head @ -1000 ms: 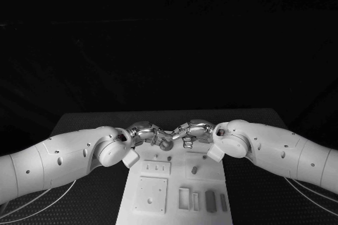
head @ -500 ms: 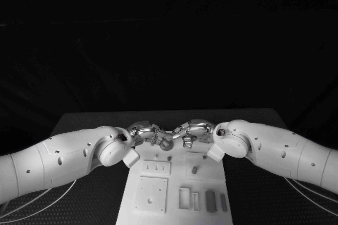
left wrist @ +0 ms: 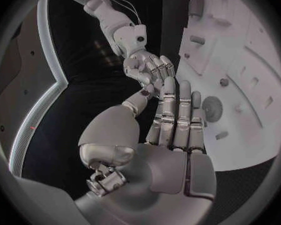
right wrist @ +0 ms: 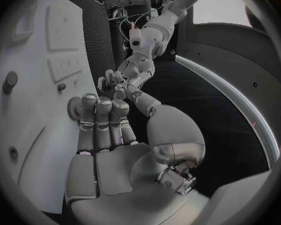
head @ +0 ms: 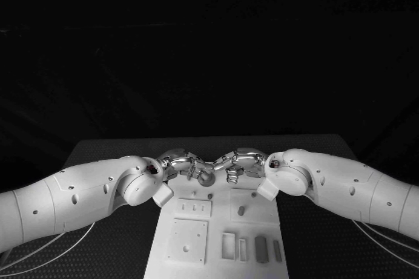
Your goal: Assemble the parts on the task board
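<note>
White plastic fills my lower middle of the head view: the task board (head: 218,230), running from near the robot out toward the far end, where both hands meet.

Starting with my left hand (head: 179,163): it sits over the far end of the board, fingers extended side by side toward the other hand. In the left wrist view the left hand (left wrist: 172,130) has its fingers straight and close together, thumb held out apart from them, and I see nothing held in it, so it is loose and empty. Just beyond its fingertips lies a small round gear-like part (left wrist: 210,106) on the board (its toothed rim is clearer from the other wrist).

Between the two hands, in the head view, that round part (head: 206,180) rests on the board just below the fingertips of both.

My right hand (head: 240,163) mirrors the left, fingers reaching toward it, tips very near each other; whether they touch I cannot tell. In the right wrist view the right hand (right wrist: 109,135) has bent fingers with the thumb out, holding nothing, and the toothed part (right wrist: 73,108) lies beside its fingertips on the board.

Nearer the robot than both hands, the board shows recessed slots and a darker upright piece (head: 261,249).
</note>
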Motion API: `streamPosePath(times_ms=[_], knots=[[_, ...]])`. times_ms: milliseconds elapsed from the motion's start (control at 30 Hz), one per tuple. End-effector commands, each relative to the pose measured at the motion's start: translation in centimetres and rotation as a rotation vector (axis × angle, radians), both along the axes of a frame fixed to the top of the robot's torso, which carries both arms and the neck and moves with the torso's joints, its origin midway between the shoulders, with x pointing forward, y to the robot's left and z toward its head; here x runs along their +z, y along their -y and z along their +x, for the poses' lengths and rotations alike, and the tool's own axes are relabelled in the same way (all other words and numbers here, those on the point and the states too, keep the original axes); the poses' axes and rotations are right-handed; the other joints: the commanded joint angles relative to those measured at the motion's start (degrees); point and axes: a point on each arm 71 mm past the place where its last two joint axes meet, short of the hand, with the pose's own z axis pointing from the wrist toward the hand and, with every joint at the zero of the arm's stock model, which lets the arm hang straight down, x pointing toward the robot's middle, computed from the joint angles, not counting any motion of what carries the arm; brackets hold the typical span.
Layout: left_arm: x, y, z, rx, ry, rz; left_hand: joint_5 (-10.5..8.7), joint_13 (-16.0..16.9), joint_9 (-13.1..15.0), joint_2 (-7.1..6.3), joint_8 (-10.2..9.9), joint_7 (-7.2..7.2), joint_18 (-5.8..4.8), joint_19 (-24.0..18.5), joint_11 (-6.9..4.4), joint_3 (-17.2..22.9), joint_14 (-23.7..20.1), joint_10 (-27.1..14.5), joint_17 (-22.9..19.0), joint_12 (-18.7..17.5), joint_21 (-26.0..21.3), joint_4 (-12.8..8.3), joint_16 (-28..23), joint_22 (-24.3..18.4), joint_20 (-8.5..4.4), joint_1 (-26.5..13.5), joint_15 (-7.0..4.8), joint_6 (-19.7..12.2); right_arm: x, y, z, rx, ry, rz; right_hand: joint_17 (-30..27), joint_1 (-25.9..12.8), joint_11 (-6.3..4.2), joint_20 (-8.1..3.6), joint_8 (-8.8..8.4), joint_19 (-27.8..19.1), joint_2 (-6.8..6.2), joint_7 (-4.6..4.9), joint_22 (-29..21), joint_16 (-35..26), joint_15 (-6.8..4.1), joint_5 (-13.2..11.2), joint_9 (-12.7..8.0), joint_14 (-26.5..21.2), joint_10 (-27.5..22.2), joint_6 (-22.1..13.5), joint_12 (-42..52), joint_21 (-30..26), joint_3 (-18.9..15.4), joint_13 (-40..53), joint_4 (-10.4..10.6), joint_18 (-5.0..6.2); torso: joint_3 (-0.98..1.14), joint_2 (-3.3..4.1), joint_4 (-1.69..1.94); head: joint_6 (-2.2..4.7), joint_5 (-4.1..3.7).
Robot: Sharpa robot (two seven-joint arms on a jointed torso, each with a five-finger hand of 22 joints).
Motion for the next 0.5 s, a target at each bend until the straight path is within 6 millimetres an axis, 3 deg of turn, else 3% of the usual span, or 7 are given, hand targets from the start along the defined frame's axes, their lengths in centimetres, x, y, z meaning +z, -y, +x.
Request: streamPosePath(times_ms=[33, 300, 400, 500], knots=[[0.03, 0.09, 0.05, 0.009, 0.010, 0.008, 0.28, 0.1, 0.2, 0.74, 0.2, -0.91, -0.87, 0.4, 0.03, 0.4, 0.6, 0.2, 0.0, 0.0, 0.0, 0.0, 0.3, 1.2, -0.18, 0.0, 0.02, 1.2, 0.24, -0.46, -0.25, 0.031, -0.007, 0.038, -0.1, 0.0, 1.55, 0.46, -0.27, 0.1, -0.59, 2.10, -0.1, -0.3, 0.35, 0.1, -0.1, -0.1, -12.1, 1.8, -0.3, -0.2, 0.2, -0.1, 0.0, 0.82, 0.01, 0.00, -0.01, 0.03, 0.00], [0.03, 0.07, 0.03, 0.008, 0.009, 0.008, 0.32, 0.1, 0.3, 0.70, 0.3, -0.88, -0.87, 0.4, 0.01, 0.5, 0.6, 0.3, 0.0, 0.0, 0.0, 0.0, 0.4, 1.2, -0.20, -0.1, -0.01, 1.2, 0.19, -0.12, -0.11, 0.019, -0.007, 0.035, -0.3, -0.2, 1.58, 0.55, -0.41, 0.2, -0.39, 2.11, -0.2, -0.3, 0.42, 0.3, -0.5, 0.0, -12.0, 2.1, -0.3, -0.4, 0.6, -0.3, 0.2, 0.82, -0.03, 0.00, 0.00, 0.06, -0.03], [0.04, 0.14, -0.01, 0.003, 0.008, 0.005, 0.32, 0.1, 0.3, 0.69, 0.3, -0.88, -0.87, 0.4, 0.01, 0.6, 0.6, 0.3, 0.0, 0.0, 0.0, 0.0, 0.4, 1.2, -0.20, -0.1, -0.01, 1.2, 0.18, -0.05, -0.06, 0.016, -0.007, 0.034, -0.4, 0.2, 1.31, 0.55, -0.06, 0.5, 0.96, 1.73, -0.2, -0.2, 0.29, 0.3, -0.7, 0.2, -11.7, 3.4, -0.2, -0.5, 2.1, -0.4, 0.2, 0.82, -0.03, -0.02, -0.04, -0.01, 0.01], [0.06, 0.25, -0.08, -0.004, 0.008, 0.002, 0.32, 0.1, 0.3, 0.67, 0.3, -0.89, -0.87, 0.4, 0.01, 0.6, 0.6, 0.3, 0.0, 0.0, 0.0, 0.0, 0.4, 1.2, -0.20, -0.1, -0.01, 1.2, 0.07, 0.08, 0.09, -0.002, -0.006, 0.020, -0.6, 1.6, 0.70, 0.48, 0.62, 1.1, 1.98, 1.06, -0.1, 0.0, -0.17, 0.2, -0.5, 0.8, -11.0, 4.8, 0.1, -0.4, 6.0, -0.7, 0.2, 0.82, -0.04, 0.00, 0.00, 0.02, -0.04]])
